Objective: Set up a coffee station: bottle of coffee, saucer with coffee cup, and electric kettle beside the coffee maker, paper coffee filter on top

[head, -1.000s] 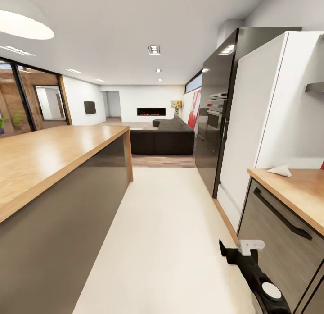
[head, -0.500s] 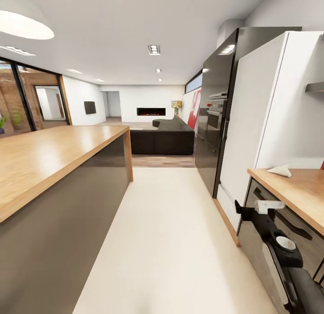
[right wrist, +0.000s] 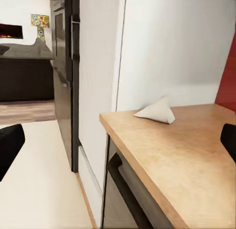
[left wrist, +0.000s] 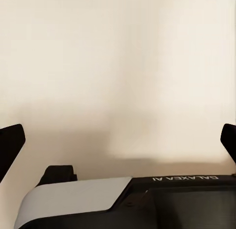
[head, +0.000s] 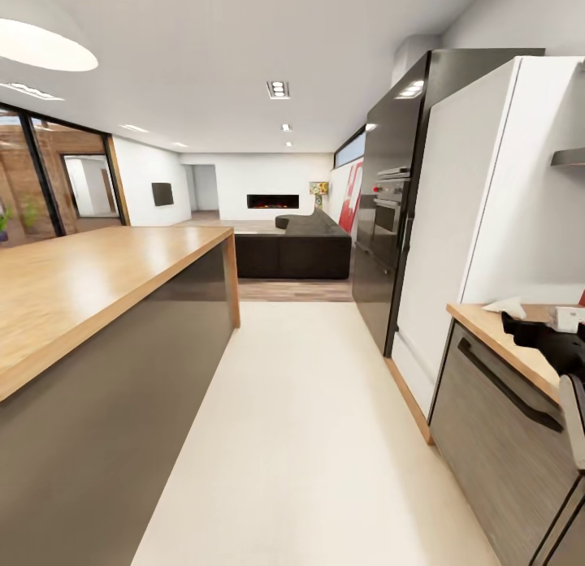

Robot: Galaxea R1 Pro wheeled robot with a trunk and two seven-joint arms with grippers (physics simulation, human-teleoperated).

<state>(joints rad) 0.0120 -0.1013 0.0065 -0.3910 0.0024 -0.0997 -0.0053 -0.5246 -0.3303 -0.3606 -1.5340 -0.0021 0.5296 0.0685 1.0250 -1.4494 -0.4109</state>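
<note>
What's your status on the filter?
Right gripper open, raised at the counter edge, facing the filter. Left gripper open, nothing held. Filter lies on the counter by the fridge; nothing between.

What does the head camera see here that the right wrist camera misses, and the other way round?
Head view alone: the long wooden island, the ceiling lights, the far glass doors, and the right gripper raised beside the kitchen countertop.

Right wrist view alone: a close look at the whole paper coffee filter, lying near the countertop's end by the white fridge; the head view has the gripper partly covering it.

Both: countertop, filter, fridge, dark oven tower, sofa and pale floor.
</note>
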